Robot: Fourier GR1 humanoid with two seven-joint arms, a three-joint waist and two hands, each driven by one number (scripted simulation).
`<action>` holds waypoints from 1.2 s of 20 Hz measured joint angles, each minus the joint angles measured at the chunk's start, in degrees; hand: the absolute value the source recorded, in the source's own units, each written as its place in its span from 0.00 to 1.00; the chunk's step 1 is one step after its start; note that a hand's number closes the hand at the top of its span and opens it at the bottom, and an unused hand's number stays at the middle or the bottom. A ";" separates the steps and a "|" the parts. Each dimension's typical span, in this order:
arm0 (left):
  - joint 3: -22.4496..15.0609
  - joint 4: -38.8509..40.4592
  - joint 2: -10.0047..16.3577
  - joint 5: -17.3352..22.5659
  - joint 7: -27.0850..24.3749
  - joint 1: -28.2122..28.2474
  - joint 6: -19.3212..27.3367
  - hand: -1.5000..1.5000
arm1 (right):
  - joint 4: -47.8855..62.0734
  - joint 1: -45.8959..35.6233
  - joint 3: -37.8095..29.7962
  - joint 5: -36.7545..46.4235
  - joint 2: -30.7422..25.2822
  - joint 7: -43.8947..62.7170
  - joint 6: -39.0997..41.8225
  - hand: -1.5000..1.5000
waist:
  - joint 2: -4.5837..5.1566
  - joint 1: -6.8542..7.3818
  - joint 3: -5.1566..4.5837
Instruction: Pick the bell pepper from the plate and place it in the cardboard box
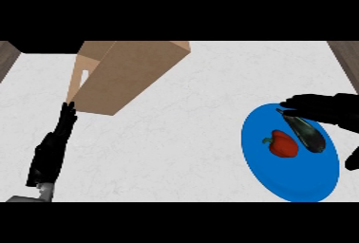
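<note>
White counter [196, 142]: bell pepper [282, 144] on plate [294, 186], just beside right robot hand [328, 109]

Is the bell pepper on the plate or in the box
On the blue plate: the bell pepper lies there beside an eggplant.

A white, faintly veined counter [182, 142] is stretching out between both hands. A brown wooden strip [5, 57] is bordering it beyond the left hand [52, 147], and a second wooden strip [348, 59] is showing beyond the right hand [329, 111].

box [125, 76]: matt cardboard | counter [182, 137]: white marble (faintly veined) | plate [301, 182]: smooth
</note>
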 measured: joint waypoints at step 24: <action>5.71 -0.78 -6.10 -6.58 2.27 0.13 -5.61 0.50 | 6.24 4.61 -6.11 19.15 13.23 -2.14 -2.37 0.00 | 0.03 -0.10 -0.05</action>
